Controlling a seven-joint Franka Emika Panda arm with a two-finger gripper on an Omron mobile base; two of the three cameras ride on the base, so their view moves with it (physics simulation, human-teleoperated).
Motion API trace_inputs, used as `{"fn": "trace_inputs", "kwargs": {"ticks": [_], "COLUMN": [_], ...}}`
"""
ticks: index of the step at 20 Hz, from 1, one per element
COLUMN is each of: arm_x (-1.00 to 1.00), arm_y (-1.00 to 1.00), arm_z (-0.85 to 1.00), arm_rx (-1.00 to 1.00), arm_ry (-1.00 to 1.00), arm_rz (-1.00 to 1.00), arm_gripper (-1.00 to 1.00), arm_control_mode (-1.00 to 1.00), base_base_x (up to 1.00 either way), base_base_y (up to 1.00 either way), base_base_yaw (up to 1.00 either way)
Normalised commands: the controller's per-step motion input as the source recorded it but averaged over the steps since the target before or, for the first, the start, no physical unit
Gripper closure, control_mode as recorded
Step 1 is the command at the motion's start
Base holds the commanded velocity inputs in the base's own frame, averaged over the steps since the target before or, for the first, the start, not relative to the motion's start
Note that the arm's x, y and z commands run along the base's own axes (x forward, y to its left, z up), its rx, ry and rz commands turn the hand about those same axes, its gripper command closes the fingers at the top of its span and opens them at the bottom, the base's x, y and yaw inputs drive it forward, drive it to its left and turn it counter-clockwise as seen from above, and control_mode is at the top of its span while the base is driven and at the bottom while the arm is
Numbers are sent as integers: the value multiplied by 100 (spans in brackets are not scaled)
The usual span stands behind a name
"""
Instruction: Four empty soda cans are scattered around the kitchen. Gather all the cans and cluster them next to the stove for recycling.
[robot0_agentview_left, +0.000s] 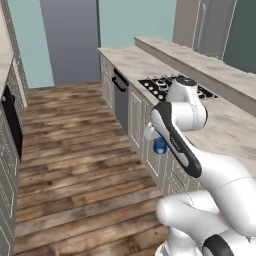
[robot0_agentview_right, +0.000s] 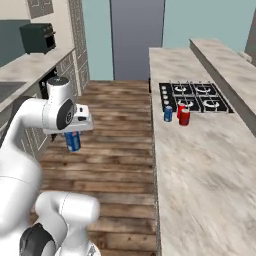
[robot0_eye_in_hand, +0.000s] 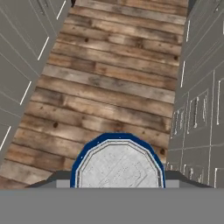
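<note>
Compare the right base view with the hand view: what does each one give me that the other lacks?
Right base view alone: three cans, two red and one blue, standing on the counter beside the stove, plus the held can's blue side with its white band. Hand view alone: that can's silvery top, seen end-on. Both: the gripper shut on the blue can above the wooden floor.

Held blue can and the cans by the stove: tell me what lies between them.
In the right base view, between the blue can in the pincer and the cans beside the stove lie wooden floor and bare countertop edge.
</note>
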Motion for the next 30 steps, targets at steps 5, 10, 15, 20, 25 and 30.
{"fn": "trace_inputs", "kwargs": {"ticks": [5, 10, 15, 20, 25, 30], "arm_x": [0, 0, 0, 0, 0, 0], "arm_y": [0, 0, 0, 0, 0, 0], "arm_z": [0, 0, 0, 0, 0, 0], "arm_rx": [0, 0, 0, 0, 0, 0], "arm_ry": [0, 0, 0, 0, 0, 0], "arm_rz": [0, 0, 0, 0, 0, 0], "arm_gripper": [100, 100, 100, 100, 100, 100], "arm_control_mode": [100, 100, 100, 100, 100, 100], "base_base_x": [55, 58, 59, 57, 50, 37], "base_base_y": [39, 35, 33, 32, 30, 25], "base_base_yaw": [-23, -29, -33, -38, -49, -65]}}
